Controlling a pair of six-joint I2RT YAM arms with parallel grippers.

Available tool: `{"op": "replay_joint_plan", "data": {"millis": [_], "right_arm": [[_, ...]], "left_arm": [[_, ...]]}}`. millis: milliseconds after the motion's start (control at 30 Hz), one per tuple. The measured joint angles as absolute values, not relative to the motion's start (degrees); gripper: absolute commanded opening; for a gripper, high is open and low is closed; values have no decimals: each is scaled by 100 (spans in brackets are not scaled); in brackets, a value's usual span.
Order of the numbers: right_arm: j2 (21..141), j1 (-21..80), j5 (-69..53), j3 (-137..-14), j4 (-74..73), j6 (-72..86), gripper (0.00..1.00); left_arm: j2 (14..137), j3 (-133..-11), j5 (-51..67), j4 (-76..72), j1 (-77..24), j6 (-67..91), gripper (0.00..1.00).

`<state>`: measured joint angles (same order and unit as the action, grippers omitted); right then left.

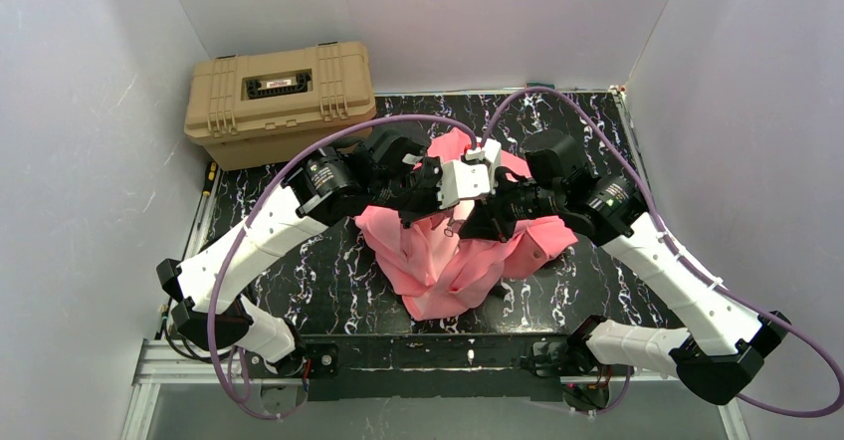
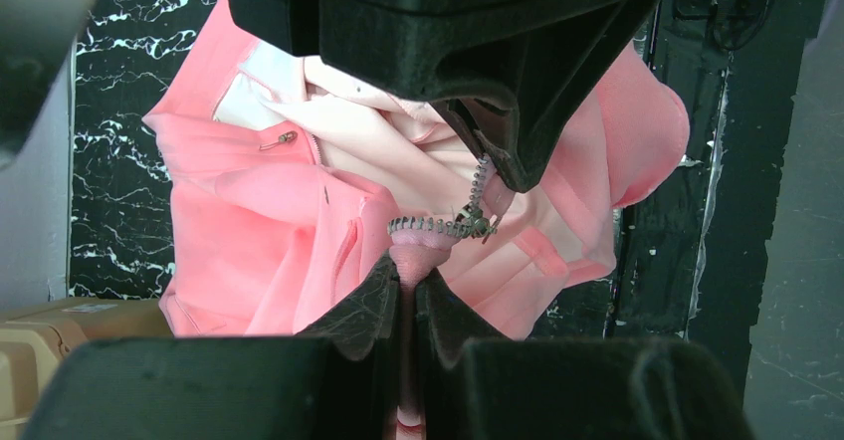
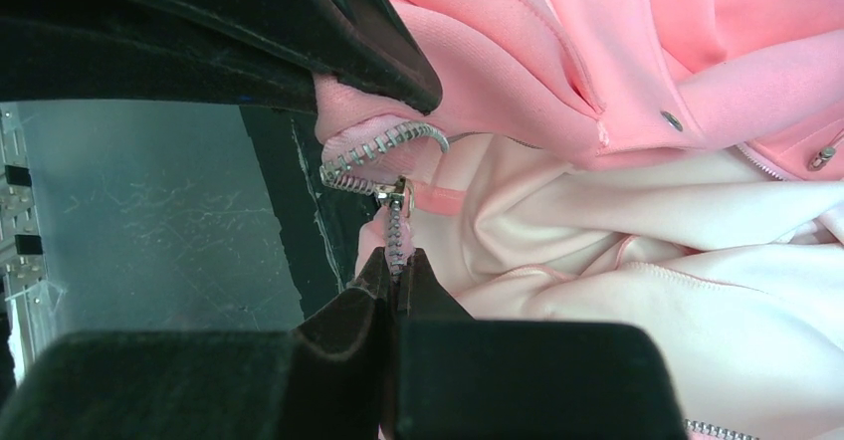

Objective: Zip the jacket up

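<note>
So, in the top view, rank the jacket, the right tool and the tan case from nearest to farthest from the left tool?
1. jacket: pinched in the left tool, mid-table.
2. right tool: just right of it, over the jacket.
3. tan case: back left corner, well apart.

Salmon-pink jacket (image 1: 448,266), tan case (image 1: 279,102), black white-veined table (image 1: 328,276).

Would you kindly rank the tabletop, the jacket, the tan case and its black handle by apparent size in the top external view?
1. tabletop
2. jacket, bunched and partly hidden by the arms, so only narrowly ahead
3. tan case
4. black handle, clearly smallest
</note>
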<state>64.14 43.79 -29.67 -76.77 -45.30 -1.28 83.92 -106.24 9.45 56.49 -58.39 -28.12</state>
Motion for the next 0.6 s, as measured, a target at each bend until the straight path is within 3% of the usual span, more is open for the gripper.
{"op": "replay_joint_plan", "data": {"millis": [600], "right_arm": [[6412, 4381, -2709, -7684, -4547, -148, 1]], "left_arm": [[8392, -10624, 943, 5640, -5870, -2832, 0]]}}
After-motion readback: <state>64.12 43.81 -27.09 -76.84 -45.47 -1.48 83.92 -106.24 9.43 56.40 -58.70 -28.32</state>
